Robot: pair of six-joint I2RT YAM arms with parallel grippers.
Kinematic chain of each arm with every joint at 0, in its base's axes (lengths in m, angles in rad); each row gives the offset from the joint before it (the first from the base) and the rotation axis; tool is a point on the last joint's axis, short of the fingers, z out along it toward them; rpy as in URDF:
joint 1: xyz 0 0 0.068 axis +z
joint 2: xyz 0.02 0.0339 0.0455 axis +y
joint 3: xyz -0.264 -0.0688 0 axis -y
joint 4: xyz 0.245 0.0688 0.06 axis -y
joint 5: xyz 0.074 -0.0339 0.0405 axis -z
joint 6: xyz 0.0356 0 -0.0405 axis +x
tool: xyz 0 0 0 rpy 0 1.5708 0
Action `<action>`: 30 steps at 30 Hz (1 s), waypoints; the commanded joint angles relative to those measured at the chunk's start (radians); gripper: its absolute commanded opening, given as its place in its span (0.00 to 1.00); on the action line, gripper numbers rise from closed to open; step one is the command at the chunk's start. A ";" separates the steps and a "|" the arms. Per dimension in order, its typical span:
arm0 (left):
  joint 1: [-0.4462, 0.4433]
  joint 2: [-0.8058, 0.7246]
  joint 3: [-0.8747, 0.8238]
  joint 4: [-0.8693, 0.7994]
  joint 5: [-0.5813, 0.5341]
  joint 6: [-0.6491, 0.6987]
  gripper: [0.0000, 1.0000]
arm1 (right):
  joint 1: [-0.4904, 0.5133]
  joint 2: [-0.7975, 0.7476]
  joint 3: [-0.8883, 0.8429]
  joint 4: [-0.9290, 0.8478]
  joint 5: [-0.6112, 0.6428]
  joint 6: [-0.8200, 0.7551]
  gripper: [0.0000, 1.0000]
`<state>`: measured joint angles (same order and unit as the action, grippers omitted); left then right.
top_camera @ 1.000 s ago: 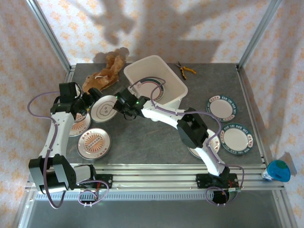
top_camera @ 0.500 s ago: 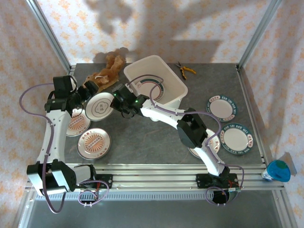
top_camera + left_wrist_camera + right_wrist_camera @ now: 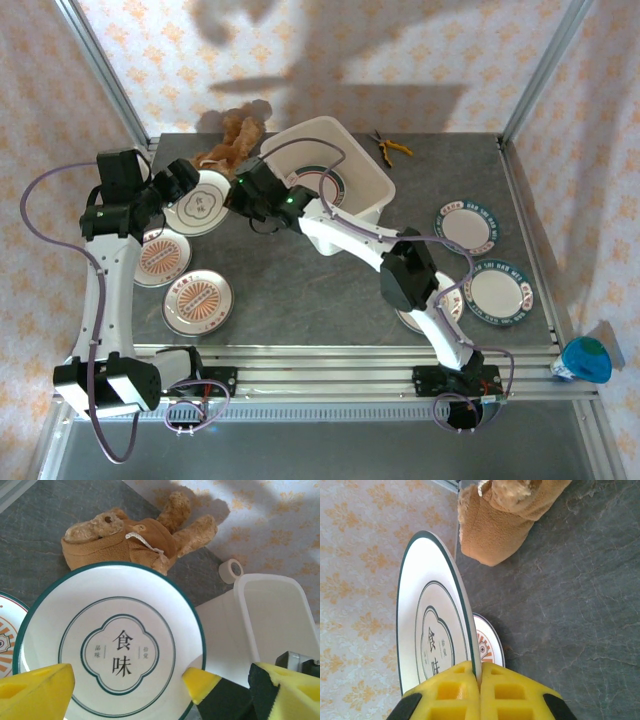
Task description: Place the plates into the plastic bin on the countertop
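Note:
A white plate with a dark green rim (image 3: 198, 202) is lifted and tilted over the left back part of the countertop (image 3: 300, 290). My right gripper (image 3: 236, 196) is shut on its rim; the pads (image 3: 455, 690) pinch the plate's edge (image 3: 432, 640). My left gripper (image 3: 180, 185) is open, its fingertips (image 3: 200, 680) spread over the plate's face (image 3: 115, 645). The white plastic bin (image 3: 318, 122) stands just right of the plate and holds another green-rimmed plate (image 3: 325, 185). Two orange-patterned plates (image 3: 162, 258) (image 3: 198, 302) lie at the front left.
A brown teddy bear (image 3: 232, 140) lies behind the held plate, beside the bin. Yellow pliers (image 3: 390, 147) lie at the back. Two lettered plates (image 3: 467, 227) (image 3: 500, 290) sit on the right, another (image 3: 430, 310) under the right arm. A tape roll (image 3: 231, 571) sits by the bin.
The right gripper has carried the green-rimmed plate back and to the left, toward the teddy bear. The left gripper moved the same way and stayed open.

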<state>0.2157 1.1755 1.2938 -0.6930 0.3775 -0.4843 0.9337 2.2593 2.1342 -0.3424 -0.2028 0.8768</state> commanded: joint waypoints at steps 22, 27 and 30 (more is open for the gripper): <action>-0.115 0.180 0.118 0.140 0.064 -0.042 0.90 | -0.228 -0.444 -0.338 0.077 0.173 -0.020 0.00; -0.174 0.266 0.176 0.140 0.054 -0.054 0.90 | -0.257 -0.557 -0.509 0.091 0.295 0.033 0.00; -0.198 0.311 0.208 0.131 0.044 -0.056 0.90 | -0.262 -0.595 -0.571 0.105 0.357 0.052 0.00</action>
<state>0.0360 1.4662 1.4525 -0.5842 0.4328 -0.5266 0.6708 1.7351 1.5879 -0.3061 0.0456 0.8890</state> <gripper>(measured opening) 0.900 0.047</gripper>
